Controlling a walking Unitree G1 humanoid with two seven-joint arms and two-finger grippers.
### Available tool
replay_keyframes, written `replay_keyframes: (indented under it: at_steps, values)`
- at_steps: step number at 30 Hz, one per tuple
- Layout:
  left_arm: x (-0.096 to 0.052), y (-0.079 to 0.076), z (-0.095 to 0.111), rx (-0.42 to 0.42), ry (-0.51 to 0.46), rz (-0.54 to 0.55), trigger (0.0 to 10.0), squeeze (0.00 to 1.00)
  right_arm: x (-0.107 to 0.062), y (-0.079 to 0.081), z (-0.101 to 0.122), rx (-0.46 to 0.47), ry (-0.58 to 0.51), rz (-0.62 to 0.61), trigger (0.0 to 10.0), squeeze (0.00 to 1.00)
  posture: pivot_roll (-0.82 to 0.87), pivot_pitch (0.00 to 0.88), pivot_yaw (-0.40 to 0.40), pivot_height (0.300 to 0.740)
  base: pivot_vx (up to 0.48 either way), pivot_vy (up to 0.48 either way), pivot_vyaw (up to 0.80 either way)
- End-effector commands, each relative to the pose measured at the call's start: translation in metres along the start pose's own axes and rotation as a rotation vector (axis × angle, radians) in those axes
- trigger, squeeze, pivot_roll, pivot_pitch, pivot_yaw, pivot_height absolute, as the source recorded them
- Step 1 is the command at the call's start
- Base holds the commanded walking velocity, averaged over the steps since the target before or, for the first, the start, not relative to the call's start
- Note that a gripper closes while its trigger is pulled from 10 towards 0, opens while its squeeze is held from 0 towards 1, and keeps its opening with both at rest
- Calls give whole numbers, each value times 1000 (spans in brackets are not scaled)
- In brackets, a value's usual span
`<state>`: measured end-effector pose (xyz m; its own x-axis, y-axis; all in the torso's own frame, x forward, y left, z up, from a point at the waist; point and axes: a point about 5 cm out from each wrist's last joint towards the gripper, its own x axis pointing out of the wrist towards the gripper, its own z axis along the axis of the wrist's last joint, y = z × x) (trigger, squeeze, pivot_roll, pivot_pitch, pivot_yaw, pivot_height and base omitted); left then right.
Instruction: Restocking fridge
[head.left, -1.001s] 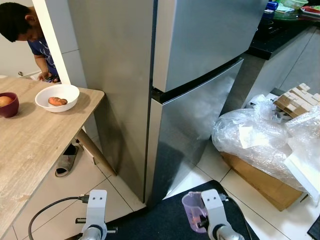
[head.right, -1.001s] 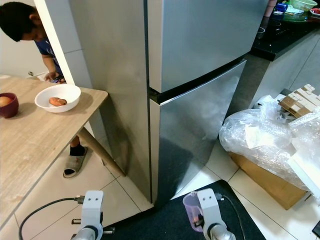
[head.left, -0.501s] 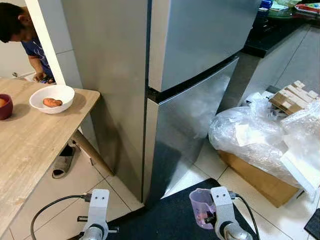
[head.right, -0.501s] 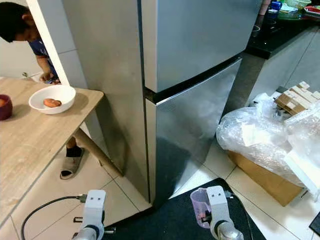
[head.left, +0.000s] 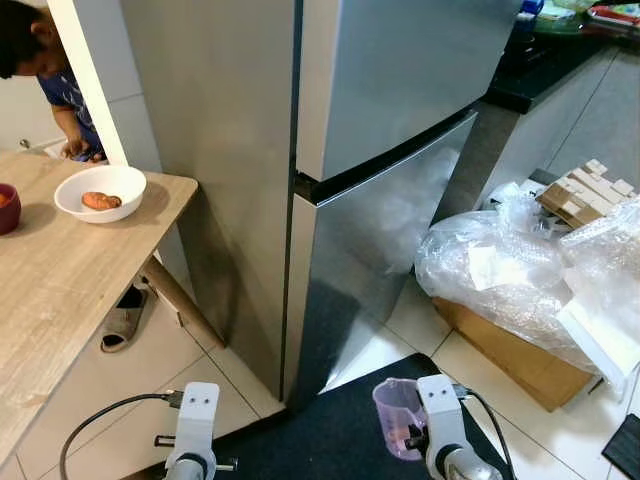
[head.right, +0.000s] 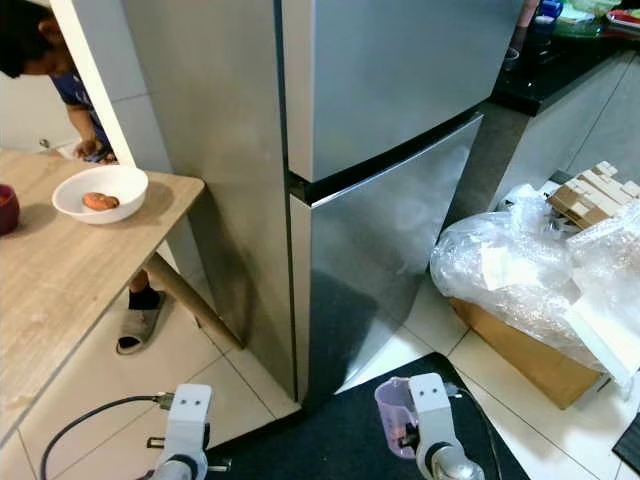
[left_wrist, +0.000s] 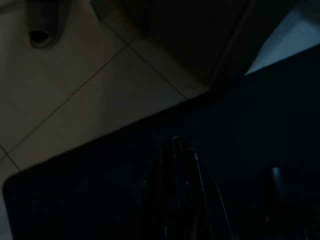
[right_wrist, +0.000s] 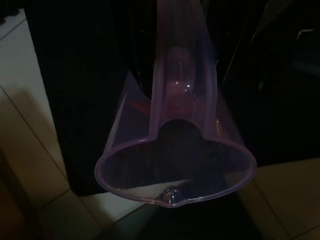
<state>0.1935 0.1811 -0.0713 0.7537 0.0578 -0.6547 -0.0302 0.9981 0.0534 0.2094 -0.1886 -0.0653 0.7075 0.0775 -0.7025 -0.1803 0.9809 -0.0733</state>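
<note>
A clear purple cup (head.left: 399, 417) is held upright, mouth up and long axis vertical, low in front of the fridge (head.left: 330, 170); the right gripper (head.left: 418, 438) is closed on its handle, one finger seen on each side of it in the wrist view. Both fridge doors are shut. A dark mat (head.left: 330, 440) lies on the tiled floor below the cup. To the right, a plastic-wrapped cardboard box (head.left: 515, 300) narrows the floor. To the left stands a wooden table (head.left: 60, 290) bearing a white bowl (head.left: 100, 192); a person (head.left: 45, 70) bends behind it. The left gripper (left_wrist: 176, 200) hangs idle over the mat, fingers pressed together.
</note>
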Motion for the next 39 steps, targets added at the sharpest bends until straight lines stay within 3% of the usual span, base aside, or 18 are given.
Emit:
replay_keyframes:
  at_steps: [1,4,12,21,24,33,39]
  values:
    - [-1,8,-3,-34,13,36,10000,0,0,3,0,-21,2,15,10000,0,-101,52,-59,740,0,0,0]
    - [-3,7,-7,-60,24,28,10000,0,0,5,0,-21,-4,23,10000,0,-98,4,-49,740,0,0,0]
    - [-1,-5,-7,30,50,-24,10000,0,0,0,1,3,-16,-4,10000,0,-111,0,-49,740,0,0,0]
    - [4,3,7,-6,6,20,10000,0,0,2,2,-35,-10,27,10000,0,-90,28,-74,740,0,0,0]
    - [5,4,11,29,-10,9,10000,0,1,-2,4,55,-11,-26,10000,0,-88,31,-64,740,0,0,-800]
    - [6,5,15,2,-23,25,10000,0,0,-5,3,54,-16,-37,10000,0,-85,30,-46,740,0,0,-800]
    - [5,4,15,40,-36,7,10000,0,1,-5,7,57,-30,-51,10000,0,-84,36,-25,740,0,0,-533]
